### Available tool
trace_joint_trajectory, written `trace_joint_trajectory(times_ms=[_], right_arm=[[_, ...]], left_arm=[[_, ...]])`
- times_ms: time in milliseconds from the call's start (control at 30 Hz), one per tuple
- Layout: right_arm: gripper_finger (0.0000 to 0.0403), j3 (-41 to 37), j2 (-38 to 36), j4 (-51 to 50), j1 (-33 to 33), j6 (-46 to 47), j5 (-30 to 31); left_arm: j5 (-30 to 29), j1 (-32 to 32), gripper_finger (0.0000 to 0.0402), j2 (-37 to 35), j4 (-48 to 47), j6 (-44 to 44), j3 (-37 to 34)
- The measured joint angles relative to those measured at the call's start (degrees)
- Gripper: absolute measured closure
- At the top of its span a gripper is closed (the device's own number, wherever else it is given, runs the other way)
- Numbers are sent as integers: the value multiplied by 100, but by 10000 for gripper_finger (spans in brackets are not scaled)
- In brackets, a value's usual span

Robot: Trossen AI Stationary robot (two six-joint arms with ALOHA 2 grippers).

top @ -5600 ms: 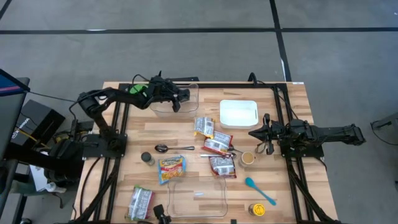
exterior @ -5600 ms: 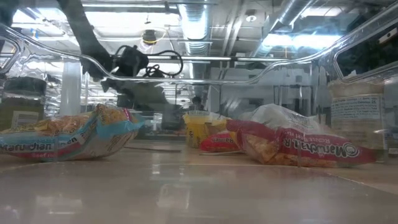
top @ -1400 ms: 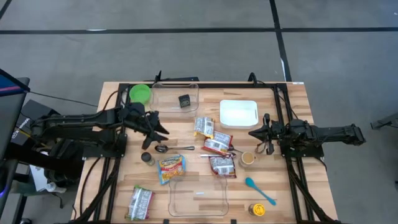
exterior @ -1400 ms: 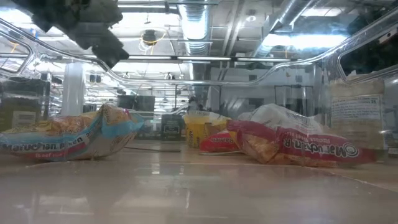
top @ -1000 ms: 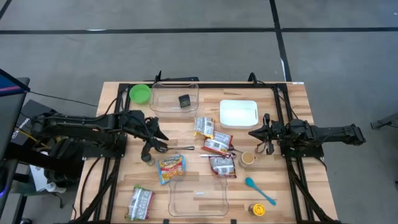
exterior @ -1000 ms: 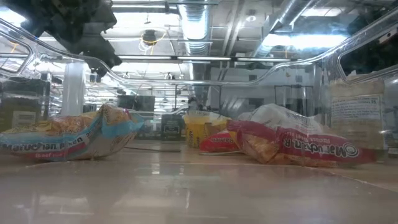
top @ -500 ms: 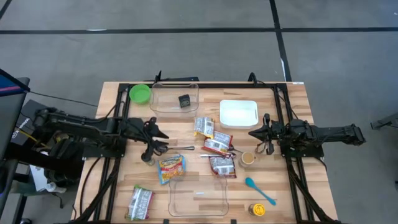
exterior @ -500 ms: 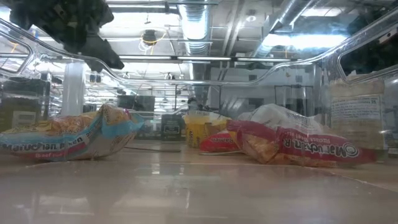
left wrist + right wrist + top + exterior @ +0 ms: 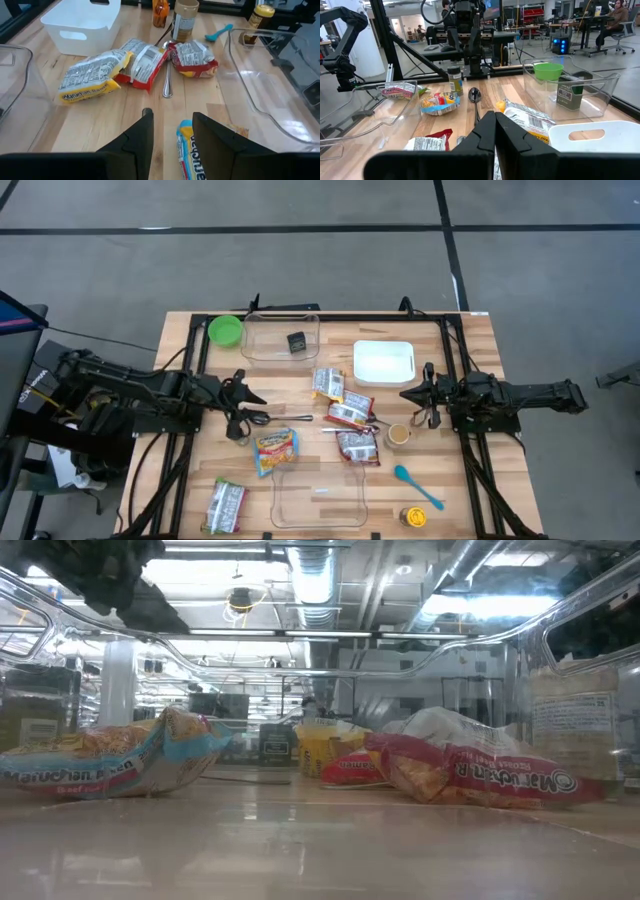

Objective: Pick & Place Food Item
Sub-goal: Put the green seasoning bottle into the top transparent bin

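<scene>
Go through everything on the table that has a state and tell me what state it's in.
left gripper: open, empty, above the table
right gripper: shut, empty
far clear bin: holds a dark box
near clear bin: empty
white bin: empty
spoon: lying flat

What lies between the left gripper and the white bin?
From the left gripper, the left wrist view shows a spoon and two noodle packets before the white bin.

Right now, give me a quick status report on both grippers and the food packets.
Left gripper open, empty, above the spoon. Right gripper shut, parked at right. Ramen packets untouched mid-table.
</scene>
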Motion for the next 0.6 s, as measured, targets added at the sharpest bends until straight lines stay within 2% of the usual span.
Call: trace_joint_trajectory(times_ms=[100, 600], right_arm=[[403, 1, -2, 0, -1, 0, 0], [403, 0, 0, 0, -2, 0, 0]], left_arm=[[-151, -152, 271, -32, -78, -5, 0], [-136, -738, 271, -29, -812, -389, 0]])
